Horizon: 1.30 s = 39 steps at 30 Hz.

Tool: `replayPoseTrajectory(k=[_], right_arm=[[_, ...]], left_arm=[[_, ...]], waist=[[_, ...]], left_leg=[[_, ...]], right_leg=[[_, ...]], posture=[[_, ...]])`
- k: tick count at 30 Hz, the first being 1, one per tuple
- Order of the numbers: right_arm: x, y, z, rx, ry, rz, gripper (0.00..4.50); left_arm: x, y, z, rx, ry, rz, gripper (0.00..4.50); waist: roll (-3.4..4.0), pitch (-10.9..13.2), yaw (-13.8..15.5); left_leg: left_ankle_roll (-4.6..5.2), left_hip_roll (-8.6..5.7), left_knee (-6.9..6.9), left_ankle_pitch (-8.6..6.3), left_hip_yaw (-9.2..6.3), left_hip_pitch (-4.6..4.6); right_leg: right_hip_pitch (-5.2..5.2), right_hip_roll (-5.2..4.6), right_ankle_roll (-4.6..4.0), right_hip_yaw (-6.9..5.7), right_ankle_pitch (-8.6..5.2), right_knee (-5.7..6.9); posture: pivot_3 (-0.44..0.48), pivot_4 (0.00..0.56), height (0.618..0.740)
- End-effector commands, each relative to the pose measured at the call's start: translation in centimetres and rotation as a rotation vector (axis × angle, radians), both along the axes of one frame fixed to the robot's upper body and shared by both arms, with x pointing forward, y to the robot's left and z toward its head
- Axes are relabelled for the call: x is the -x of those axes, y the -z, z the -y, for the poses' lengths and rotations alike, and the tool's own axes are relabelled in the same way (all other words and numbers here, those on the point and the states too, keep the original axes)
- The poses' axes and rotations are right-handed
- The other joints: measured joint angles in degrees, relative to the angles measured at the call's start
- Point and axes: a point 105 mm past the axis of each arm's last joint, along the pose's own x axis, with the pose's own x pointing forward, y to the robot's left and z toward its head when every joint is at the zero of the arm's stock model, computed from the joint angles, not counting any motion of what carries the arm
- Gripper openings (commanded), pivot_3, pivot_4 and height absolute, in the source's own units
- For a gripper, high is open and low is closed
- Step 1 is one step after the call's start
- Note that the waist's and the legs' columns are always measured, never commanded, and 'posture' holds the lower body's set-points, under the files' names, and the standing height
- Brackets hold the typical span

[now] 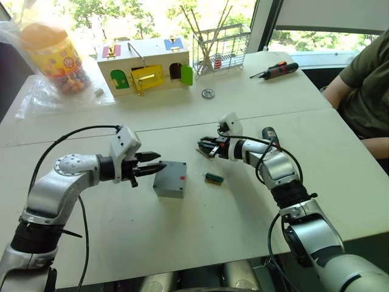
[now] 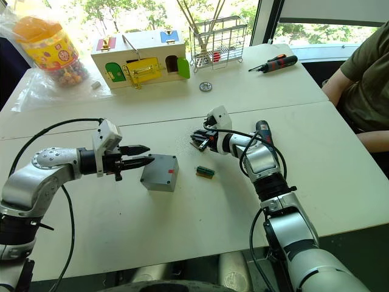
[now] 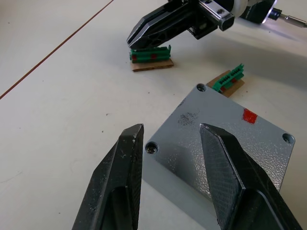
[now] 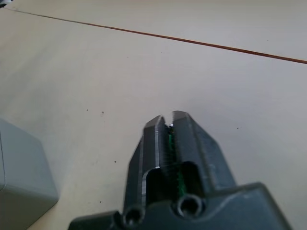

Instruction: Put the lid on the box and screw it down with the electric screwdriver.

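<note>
The grey box (image 1: 170,179) lies on the white table with a red mark on its flat upper face (image 3: 225,139), which has screw holes at its corners. I cannot tell the lid apart from the box. My left gripper (image 1: 155,165) is open, its fingertips just left of the box and slightly above its near corner. My right gripper (image 1: 201,146) hovers low behind the box, shut on a small green connector (image 3: 150,53). The electric screwdriver (image 1: 269,135) lies on the table behind my right forearm, its metal bit (image 3: 289,19) pointing towards me.
A second green connector (image 1: 213,178) lies right of the box. At the back stand a wooden toy house (image 1: 146,68), a wire rack (image 1: 220,45), a sweets jar (image 1: 56,58), a metal ring (image 1: 208,93) and a red-black screwdriver (image 1: 278,70). A person (image 1: 364,85) sits at the right.
</note>
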Motion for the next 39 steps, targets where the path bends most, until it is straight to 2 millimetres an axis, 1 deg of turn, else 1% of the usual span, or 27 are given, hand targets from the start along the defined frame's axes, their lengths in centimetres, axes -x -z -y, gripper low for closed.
replayPoseTrajectory(k=[1,6,12,20,22,25,26,28,33,35,39], right_arm=[[-0.3,-1.3,-0.2,-0.016,-0.007,0.044,0.06],[-0.3,-1.9,-0.3,-0.039,-0.011,0.055,0.06],[-0.2,-4.4,-0.4,-0.080,-0.019,0.107,0.06],[0.5,-6.2,-0.5,-0.089,-0.034,0.144,0.06],[1.2,-6.9,-0.7,-0.097,-0.059,0.153,0.06],[4.1,-8.1,-1.6,-0.105,-0.166,0.150,0.06],[5.3,-8.0,-1.9,-0.102,-0.202,0.142,0.06],[7.0,-7.7,-2.4,-0.100,-0.244,0.122,0.06],[9.3,-6.6,-3.7,-0.120,-0.277,0.069,0.06],[9.6,-6.0,-4.0,-0.118,-0.279,0.056,0.06],[9.4,-5.3,-4.2,-0.110,-0.263,0.045,0.06]], left_arm=[[-0.1,-0.5,-0.1,-0.004,0.003,0.033,1.86],[-0.1,-0.5,-0.2,-0.004,0.000,0.035,1.86],[-0.4,-0.6,-0.6,-0.002,-0.016,0.039,1.86],[-0.5,-0.6,-0.5,0.005,-0.017,0.042,1.86],[-0.4,-0.7,-0.5,0.005,-0.011,0.042,1.86],[0.4,-1.1,-0.9,-0.017,0.017,0.028,1.86],[0.8,-1.2,-1.1,-0.030,0.032,0.019,1.86],[1.6,-1.2,-1.1,-0.050,0.060,0.000,1.86],[2.5,-1.4,-0.8,-0.063,0.096,-0.018,1.86],[2.4,-1.4,-0.6,-0.061,0.097,-0.015,1.86],[2.3,-1.3,-0.1,-0.058,0.106,-0.010,1.86]], waist=[[0.00,0.0,0.0],[0.00,0.0,0.0],[0.00,0.0,0.0],[0.00,0.0,0.0],[0.01,0.0,0.0],[0.01,0.0,0.0],[0.01,0.0,0.0],[0.01,0.0,0.0],[0.01,0.0,0.4],[0.02,0.0,0.4],[0.02,0.0,0.4]], left_leg=[[0.00,0.00,0.00,0.00,0.00,0.00],[0.00,0.00,0.00,0.00,0.00,0.00],[0.00,0.00,0.00,0.00,0.00,0.00],[0.00,0.00,0.00,0.00,0.00,0.00],[0.00,0.00,0.00,0.00,0.00,0.00],[0.00,0.00,-0.01,0.00,-0.01,-0.01],[0.00,0.00,-0.02,0.00,-0.02,-0.01],[0.00,0.01,-0.07,0.00,-0.04,-0.01],[-0.01,0.01,-0.03,0.01,-0.03,0.00],[-0.02,0.01,-0.02,0.01,-0.04,0.00],[-0.02,0.00,-0.02,0.01,-0.03,0.00]], right_leg=[[0.00,0.00,0.00,0.00,0.00,0.00],[0.00,0.00,0.00,0.00,0.00,0.00],[0.00,0.00,0.00,0.00,0.00,0.00],[0.00,-0.01,0.00,0.00,0.00,0.02],[-0.01,-0.01,0.00,0.00,0.00,0.03],[-0.03,-0.03,0.00,0.00,0.00,0.03],[-0.03,-0.05,0.00,0.01,0.00,0.03],[-0.04,-0.05,0.00,0.04,0.00,0.03],[-0.02,-0.05,0.00,0.08,0.00,0.04],[-0.01,-0.04,0.00,0.08,0.00,0.04],[-0.01,-0.05,0.00,0.08,0.00,0.04]], posture=[[0.000,0.150,0.740],[0.000,0.150,0.740],[0.000,0.150,0.740],[0.000,0.150,0.740],[0.000,0.150,0.740],[0.000,0.150,0.740],[0.000,0.150,0.740],[0.000,0.150,0.740],[0.000,0.150,0.740],[0.000,0.150,0.740],[0.000,0.150,0.740]])
